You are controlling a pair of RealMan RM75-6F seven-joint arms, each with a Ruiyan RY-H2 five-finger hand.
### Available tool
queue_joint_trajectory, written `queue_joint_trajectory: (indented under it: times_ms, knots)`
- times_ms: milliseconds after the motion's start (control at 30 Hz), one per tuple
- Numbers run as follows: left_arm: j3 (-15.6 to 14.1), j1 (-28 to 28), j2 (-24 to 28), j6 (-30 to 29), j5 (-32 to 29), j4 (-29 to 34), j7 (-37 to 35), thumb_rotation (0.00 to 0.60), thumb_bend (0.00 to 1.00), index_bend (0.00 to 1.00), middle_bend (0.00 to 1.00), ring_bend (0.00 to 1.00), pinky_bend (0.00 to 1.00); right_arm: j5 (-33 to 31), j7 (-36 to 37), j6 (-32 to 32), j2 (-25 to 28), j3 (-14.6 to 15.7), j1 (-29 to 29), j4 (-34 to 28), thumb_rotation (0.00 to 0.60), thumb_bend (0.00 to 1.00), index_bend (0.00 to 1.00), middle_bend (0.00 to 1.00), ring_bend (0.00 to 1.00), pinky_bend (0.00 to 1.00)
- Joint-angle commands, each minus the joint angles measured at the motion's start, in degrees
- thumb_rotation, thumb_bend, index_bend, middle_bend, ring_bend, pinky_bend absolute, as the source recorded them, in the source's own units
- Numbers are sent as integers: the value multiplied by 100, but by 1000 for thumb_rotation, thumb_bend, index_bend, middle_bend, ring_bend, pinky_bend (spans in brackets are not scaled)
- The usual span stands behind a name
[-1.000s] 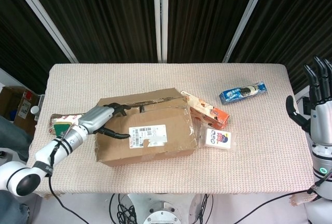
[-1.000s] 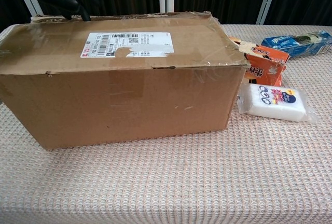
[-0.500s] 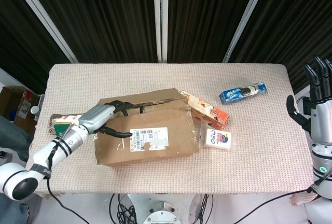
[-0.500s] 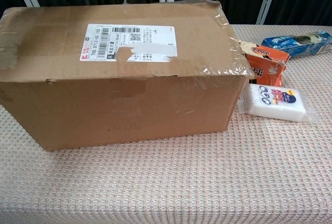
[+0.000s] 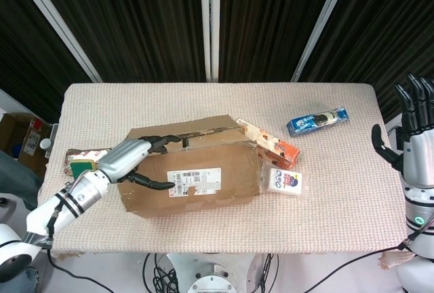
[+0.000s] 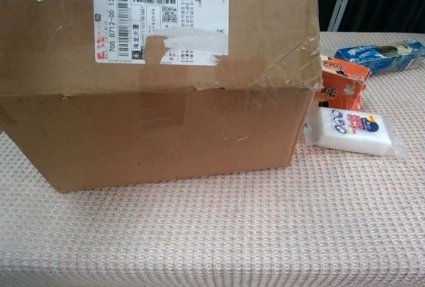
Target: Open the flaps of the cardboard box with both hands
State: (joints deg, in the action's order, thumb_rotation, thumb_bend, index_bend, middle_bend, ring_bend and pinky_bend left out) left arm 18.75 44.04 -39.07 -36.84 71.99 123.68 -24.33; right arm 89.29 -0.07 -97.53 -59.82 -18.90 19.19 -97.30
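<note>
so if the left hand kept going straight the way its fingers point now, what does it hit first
Probably nothing new: the left hand already grips the cardboard box's near flap, fingers pointing along it toward the orange carton. That would likely come next, though depth is unclear.

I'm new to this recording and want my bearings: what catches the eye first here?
The big cardboard box in the middle of the table, its labelled flap raised toward the chest camera. The left robot hand grips that flap's left end. The right robot hand hangs open off the table's right edge, away from the snack packs beside the box.
</note>
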Motion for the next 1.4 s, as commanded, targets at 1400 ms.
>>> queue_joint_trajectory:
  times_ms: [1400]
  knots:
    - [-916,175,1148,-405,2881,-557,-3907,274,0,187,323,242,335,175,-250,193,-45,19,39,-145,600,369,0,0,0,0]
